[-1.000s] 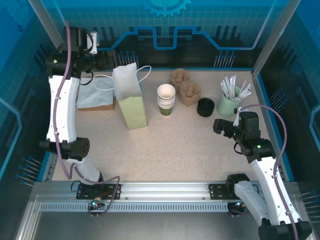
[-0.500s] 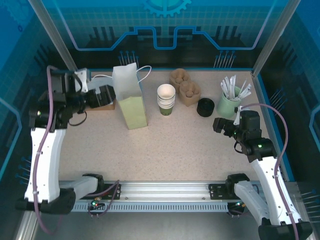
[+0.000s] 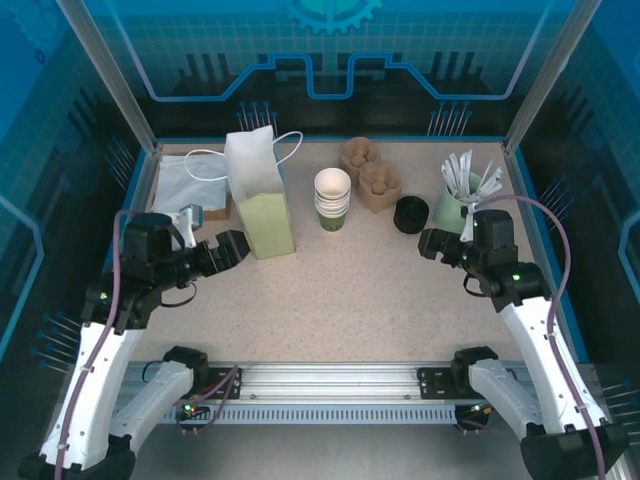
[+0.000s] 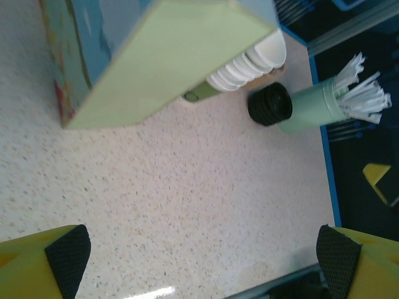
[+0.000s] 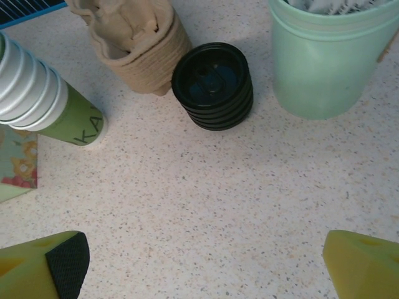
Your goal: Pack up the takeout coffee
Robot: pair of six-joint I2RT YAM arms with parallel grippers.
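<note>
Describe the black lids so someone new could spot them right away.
Look at the back right of the table, where a pale green cup holds white sticks. Just left of it, beside the brown pulp trays, sits the lid stack: short, ribbed, and the only black thing there.

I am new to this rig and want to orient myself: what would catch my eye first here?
A tall pale green paper bag stands at the back left of the table, with a stack of green cups to its right. Further right sit a stack of black lids and a mint cup of white sticks.
</note>
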